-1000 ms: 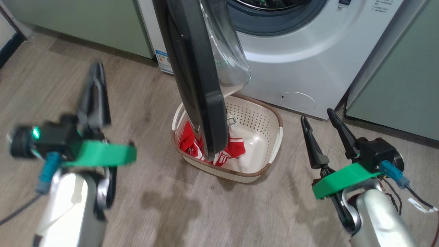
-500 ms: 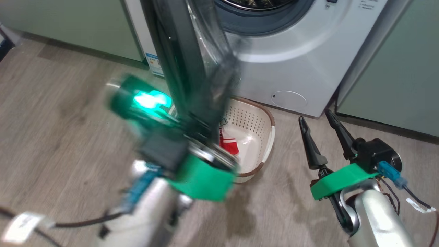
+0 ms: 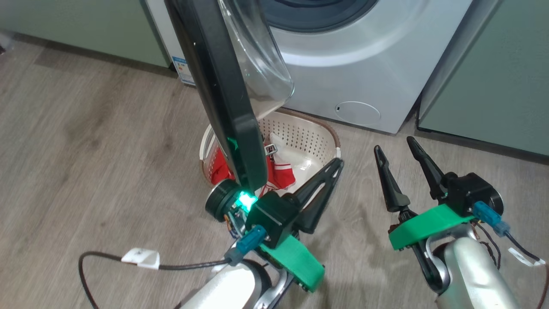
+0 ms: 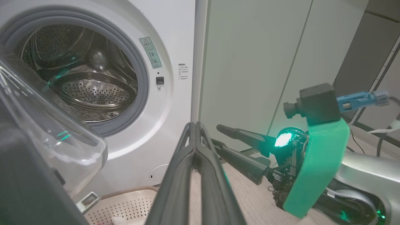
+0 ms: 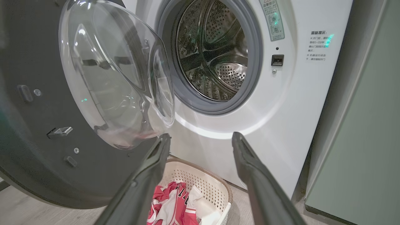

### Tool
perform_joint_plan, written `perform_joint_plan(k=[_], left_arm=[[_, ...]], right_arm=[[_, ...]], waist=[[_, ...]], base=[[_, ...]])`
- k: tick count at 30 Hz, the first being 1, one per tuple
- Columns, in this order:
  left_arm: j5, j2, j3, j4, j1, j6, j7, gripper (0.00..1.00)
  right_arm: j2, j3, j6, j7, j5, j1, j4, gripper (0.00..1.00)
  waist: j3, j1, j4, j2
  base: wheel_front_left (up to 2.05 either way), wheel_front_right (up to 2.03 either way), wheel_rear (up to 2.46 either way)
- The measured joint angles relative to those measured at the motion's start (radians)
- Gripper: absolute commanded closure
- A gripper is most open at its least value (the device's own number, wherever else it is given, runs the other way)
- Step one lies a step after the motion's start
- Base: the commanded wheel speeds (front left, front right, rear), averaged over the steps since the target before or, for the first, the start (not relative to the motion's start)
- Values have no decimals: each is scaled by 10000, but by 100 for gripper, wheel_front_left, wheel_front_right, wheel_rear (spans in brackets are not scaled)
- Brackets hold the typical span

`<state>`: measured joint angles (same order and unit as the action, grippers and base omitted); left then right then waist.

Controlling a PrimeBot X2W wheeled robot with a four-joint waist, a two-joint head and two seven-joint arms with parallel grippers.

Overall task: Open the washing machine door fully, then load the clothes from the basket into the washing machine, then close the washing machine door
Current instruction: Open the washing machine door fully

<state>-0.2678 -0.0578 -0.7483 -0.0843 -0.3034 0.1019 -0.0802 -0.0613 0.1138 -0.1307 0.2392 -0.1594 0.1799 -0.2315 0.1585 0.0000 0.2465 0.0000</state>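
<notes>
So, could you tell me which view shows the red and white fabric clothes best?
The right wrist view: the clothes lie plainly visible in the cream perforated basket. In the head view the glossy black door hides their middle. The left wrist view catches the basket's corner, cloth unclear.

Open washing machine door (image 3: 223, 98) hangs over the basket (image 3: 330, 132) and blocks its left half from above; right half is reachable. Left pincer (image 3: 338, 163) sits at the basket's near-right rim. Drum mouth (image 5: 215, 53) unobstructed. Floor (image 3: 85, 141) left of the door is free.
</notes>
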Motion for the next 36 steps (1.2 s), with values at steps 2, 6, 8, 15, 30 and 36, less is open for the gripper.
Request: perform_joint_plan(k=[2,6,8,15,30,36], left_arm=[[-69,-29,8,203,70,73,0,100],[-107,-111,88,619,131,173,-2,100],[-161,-132,171,784,131,226,-13,100],[-341,-215,683,1244,129,468,-113,100],[-637,-487,1225,1463,146,775,-357,100],[-863,-531,1333,1289,405,867,-370,100]], right_arm=[[0,-21,0,2,0,1,0,0],[0,-21,0,2,0,40,-10,0],[0,-17,0,2,0,129,-15,0],[0,-6,0,2,2,219,-52,0],[0,-52,0,0,15,219,-100,0],[0,-65,0,-2,15,212,-111,0]], waist=[[65,0,27,0],[170,0,74,0],[198,0,85,0],[221,0,54,0],[207,0,167,0],[113,0,321,0]], base=[[0,0,0],[0,0,0],[0,0,0],[0,0,0],[0,0,0],[0,0,0]])
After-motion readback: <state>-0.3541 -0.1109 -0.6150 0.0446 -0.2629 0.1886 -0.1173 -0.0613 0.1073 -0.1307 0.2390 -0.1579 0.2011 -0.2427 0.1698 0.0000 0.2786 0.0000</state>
